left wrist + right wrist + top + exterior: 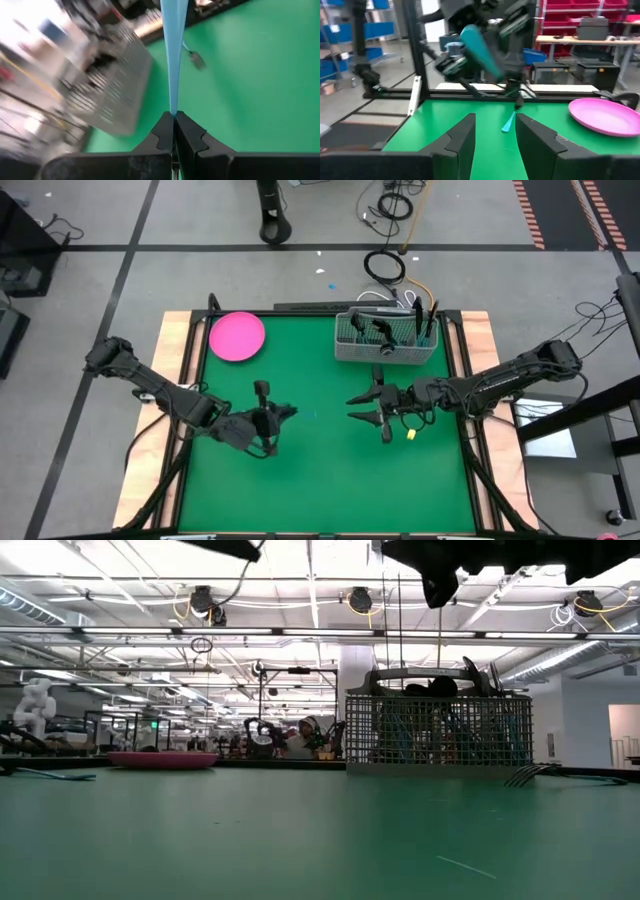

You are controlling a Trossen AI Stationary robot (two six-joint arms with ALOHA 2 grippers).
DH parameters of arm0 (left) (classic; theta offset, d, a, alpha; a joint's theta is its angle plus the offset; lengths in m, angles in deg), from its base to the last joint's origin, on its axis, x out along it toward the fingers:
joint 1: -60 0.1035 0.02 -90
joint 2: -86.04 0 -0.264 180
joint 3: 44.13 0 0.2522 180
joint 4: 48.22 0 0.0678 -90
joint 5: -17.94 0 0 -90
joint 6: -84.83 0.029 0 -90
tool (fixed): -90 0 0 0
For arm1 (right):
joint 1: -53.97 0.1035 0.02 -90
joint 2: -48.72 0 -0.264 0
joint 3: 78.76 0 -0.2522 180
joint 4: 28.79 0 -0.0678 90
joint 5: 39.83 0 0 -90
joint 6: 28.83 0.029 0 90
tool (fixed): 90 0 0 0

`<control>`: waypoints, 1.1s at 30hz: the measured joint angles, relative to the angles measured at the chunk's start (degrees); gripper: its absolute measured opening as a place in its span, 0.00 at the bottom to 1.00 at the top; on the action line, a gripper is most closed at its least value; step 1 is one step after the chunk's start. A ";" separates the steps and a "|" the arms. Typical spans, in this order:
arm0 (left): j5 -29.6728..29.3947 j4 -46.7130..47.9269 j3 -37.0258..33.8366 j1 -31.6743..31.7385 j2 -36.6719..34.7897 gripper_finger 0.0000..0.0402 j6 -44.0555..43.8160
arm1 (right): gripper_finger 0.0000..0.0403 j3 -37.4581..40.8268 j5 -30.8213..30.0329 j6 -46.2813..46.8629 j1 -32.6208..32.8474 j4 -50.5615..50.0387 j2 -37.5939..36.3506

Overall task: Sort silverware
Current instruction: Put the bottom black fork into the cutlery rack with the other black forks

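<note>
1. Gripping one light blue utensil [172, 55] by its narrow neck, the left hand [174, 122] is clenched tight on it, fingers pressed flat together.
2. Long axis of that utensil runs straight out from the fingertips, in line with the hand. Its head is hidden by the fingers in the left wrist view, so fork, knife or spoon cannot be told.
3. Left hand [283, 414] hovers above the green surface [320, 480], on the near-left side of the gray mesh basket [385, 340], well apart from it.
4. Right hand [360, 406] hangs in front of the basket, nearer to it than the left hand is, fingers spread and holding nothing.
5. Second blue piece [508, 122] lies flat on the surface, seen between the right hand's fingers [462, 137]; its long axis is slanted, blue end toward the right hand, dark end toward the left arm.
6. Basket holds more silverware [385, 328] standing upright, dark ends up.
7. Pink plate [237, 336] sits left of the basket, well apart, near the surface's far edge.
8. Small yellow bit [411, 434] is a tag on the right arm's cable.
</note>
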 joint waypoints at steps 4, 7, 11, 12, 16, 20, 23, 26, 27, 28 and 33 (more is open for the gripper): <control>-1.66 -6.10 0.00 0.49 0.00 0.00 17.56 | 0.32 0.00 0.23 2.47 1.57 0.34 0.02; -3.13 -8.37 0.00 0.43 0.02 0.00 31.38 | 0.32 0.00 0.11 10.04 1.62 1.42 0.02; -4.20 -8.80 0.00 1.19 0.90 0.00 47.82 | 0.32 0.00 0.04 23.76 1.62 2.68 0.02; -4.26 -8.85 0.00 1.46 1.42 0.00 52.28 | 0.32 0.00 0.07 28.06 1.59 2.60 0.02; -6.62 -11.54 0.00 2.36 4.98 0.00 69.68 | 0.32 0.00 -0.45 38.64 1.38 2.84 0.48; -11.41 -20.55 0.00 3.25 10.56 0.00 88.67 | 0.32 0.00 -1.50 43.02 0.96 2.94 2.43; -12.57 -31.42 0.00 3.73 13.94 0.00 101.22 | 0.32 0.00 -1.03 45.14 0.05 2.72 4.69; -8.93 -41.41 0.00 3.91 15.82 0.00 105.57 | 0.32 0.00 0.88 45.65 -1.46 3.03 6.61; -7.57 -43.63 0.02 3.89 16.23 0.00 106.91 | 0.32 0.00 2.00 46.11 -1.98 3.36 7.13; -6.30 -45.27 0.02 3.87 16.59 0.00 108.47 | 0.32 0.01 3.17 46.52 -2.41 4.25 7.58; -1.08 -48.18 0.02 4.04 17.99 0.00 111.59 | 0.32 0.02 9.39 44.52 -3.17 13.46 9.04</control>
